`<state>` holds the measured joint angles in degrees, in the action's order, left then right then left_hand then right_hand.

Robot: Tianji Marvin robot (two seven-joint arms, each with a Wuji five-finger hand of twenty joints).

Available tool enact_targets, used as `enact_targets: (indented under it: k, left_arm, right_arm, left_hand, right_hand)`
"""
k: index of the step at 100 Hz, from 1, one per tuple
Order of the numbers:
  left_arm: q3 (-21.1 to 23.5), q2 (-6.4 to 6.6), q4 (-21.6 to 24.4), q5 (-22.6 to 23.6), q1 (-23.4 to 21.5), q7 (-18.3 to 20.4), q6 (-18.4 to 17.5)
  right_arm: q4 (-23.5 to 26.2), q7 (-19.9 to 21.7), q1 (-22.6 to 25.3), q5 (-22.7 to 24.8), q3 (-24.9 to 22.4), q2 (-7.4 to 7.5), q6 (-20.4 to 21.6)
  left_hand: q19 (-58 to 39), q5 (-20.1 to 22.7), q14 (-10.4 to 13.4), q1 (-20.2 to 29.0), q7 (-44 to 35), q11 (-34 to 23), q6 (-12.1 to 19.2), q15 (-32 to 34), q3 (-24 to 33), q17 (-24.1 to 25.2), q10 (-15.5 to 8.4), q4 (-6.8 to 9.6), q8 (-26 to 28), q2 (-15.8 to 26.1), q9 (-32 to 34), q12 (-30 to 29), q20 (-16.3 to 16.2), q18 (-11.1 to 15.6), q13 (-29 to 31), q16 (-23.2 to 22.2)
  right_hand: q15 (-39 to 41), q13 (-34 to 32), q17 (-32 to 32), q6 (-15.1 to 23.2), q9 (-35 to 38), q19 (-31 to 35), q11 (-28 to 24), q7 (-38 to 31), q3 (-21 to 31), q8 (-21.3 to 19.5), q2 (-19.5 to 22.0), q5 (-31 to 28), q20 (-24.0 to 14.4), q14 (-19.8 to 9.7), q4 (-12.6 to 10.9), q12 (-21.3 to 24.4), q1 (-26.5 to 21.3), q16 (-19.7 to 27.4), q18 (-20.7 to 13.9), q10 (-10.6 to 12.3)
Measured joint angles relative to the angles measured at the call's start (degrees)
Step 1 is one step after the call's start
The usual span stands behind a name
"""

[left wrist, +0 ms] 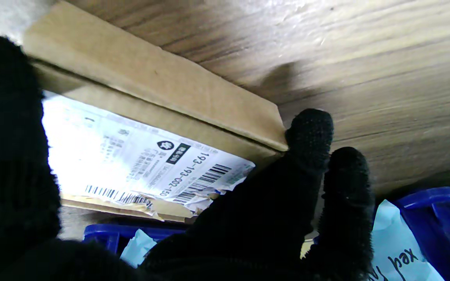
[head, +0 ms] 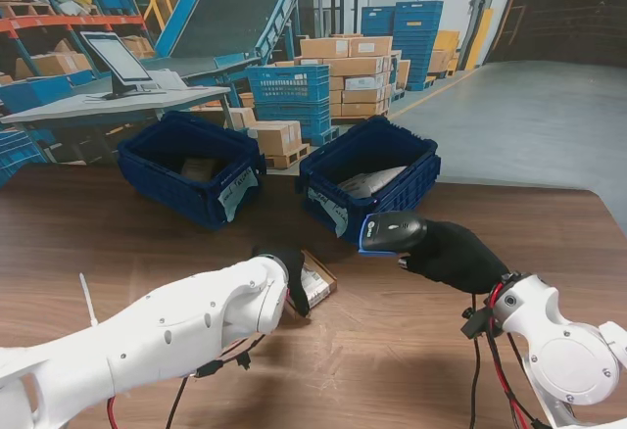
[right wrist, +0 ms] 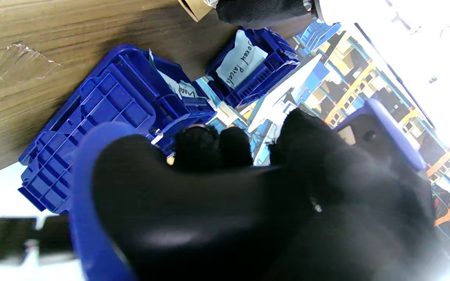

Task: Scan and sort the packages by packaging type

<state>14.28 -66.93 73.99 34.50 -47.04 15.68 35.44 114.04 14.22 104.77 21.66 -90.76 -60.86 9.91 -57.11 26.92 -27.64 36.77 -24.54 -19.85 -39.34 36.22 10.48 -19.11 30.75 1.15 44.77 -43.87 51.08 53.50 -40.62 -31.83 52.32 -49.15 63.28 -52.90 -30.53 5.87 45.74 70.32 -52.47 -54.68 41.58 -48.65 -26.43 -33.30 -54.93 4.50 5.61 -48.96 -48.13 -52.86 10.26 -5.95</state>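
A small flat cardboard box (head: 318, 282) with a white barcode label (left wrist: 139, 164) is at the middle of the wooden table area. My left hand (head: 284, 274) is closed around it, thumb (left wrist: 10, 136) on one side and fingers (left wrist: 311, 136) at the opposite corner. I cannot tell whether the box is touching the table. To its right, my right hand (head: 458, 255) grips a black and blue barcode scanner (head: 392, 231), whose head points toward the box. The scanner's handle (right wrist: 193, 210) fills the right wrist view.
Two blue bins stand beyond the hands. The left bin (head: 157, 160) holds a brown box and carries a "Boxed Parcels" label (right wrist: 240, 58). The right bin (head: 411, 179) holds a pale mailer (head: 372, 182). A white strip (head: 88, 297) sticks up from my left arm.
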Motion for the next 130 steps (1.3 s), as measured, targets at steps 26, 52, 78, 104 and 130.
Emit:
enact_targets:
  k: [26,52,78,104,130]
  left_arm:
    - [1.5,0.95,2.0,1.2,-1.5,0.3,-0.2]
    - [3.0,1.80,4.3,2.6,-2.0,0.8,0.1]
    - [-1.2,2.49,5.6,2.5,1.4,3.6,1.1]
    - [-4.4,2.94,6.0,0.3,4.2,6.5,2.1]
    - [-8.1,3.21,6.3,-3.5,7.5,9.0,4.1]
  right_arm:
    - [0.2,-0.3,0.1,0.5,0.1,-0.02,-0.1]
    - [0.4,-0.6,-0.1,0.9,0.4,-0.03,-0.2]
    - [0.5,-0.7,-0.1,1.0,0.5,-0.06,-0.2]
    - [0.6,-0.7,0.0,0.9,0.4,-0.07,-0.3]
    - [0.6,-0.7,-0.1,0.9,0.4,-0.07,-0.3]
  left_hand:
    - [-0.8,0.1,1.2,0.0,-4.7,-0.7,3.1,2.7,0.0,-0.6,-2.2,0.00,-0.9,-1.5,0.6,0.1,-0.8,-0.5,1.4,-1.4]
    - [-0.8,3.0,6.3,2.9,-19.0,-6.4,14.2,6.7,-0.4,-0.9,-11.1,-0.59,-2.2,-1.5,3.3,1.6,-0.9,-0.7,2.8,-2.8]
    - [2.2,3.6,7.2,2.9,-10.0,-13.9,16.6,1.3,6.1,4.3,-13.6,-1.46,-2.8,4.7,-5.9,-10.6,-0.3,-0.7,-2.2,-1.3]
    - [11.2,2.1,5.4,0.9,7.0,-6.8,16.1,-10.5,0.2,11.9,-11.0,-1.05,-12.6,25.5,-19.0,-19.5,2.9,-0.7,-15.1,6.5]
    - [19.2,-0.8,1.7,0.9,18.4,1.8,13.2,-18.3,-7.8,16.2,-8.0,-0.46,-17.7,34.4,-28.2,-24.1,5.7,-0.7,-25.0,14.6]
  right_hand:
    - [0.0,0.0,0.0,0.0,0.0,0.0,0.0,0.0,0.0,0.0,0.0,0.0,0.0,0.0,0.0,0.0,0.0,0.0,0.0,0.0]
    - [0.0,0.0,0.0,0.0,0.0,0.0,0.0,0.0,0.0,0.0,0.0,0.0,0.0,0.0,0.0,0.0,0.0,0.0,0.0,0.0]
    - [0.0,0.0,0.0,0.0,0.0,0.0,0.0,0.0,0.0,0.0,0.0,0.0,0.0,0.0,0.0,0.0,0.0,0.0,0.0,0.0]
    - [0.0,0.0,0.0,0.0,0.0,0.0,0.0,0.0,0.0,0.0,0.0,0.0,0.0,0.0,0.0,0.0,0.0,0.0,0.0,0.0]
    - [0.0,0.0,0.0,0.0,0.0,0.0,0.0,0.0,0.0,0.0,0.0,0.0,0.0,0.0,0.0,0.0,0.0,0.0,0.0,0.0]
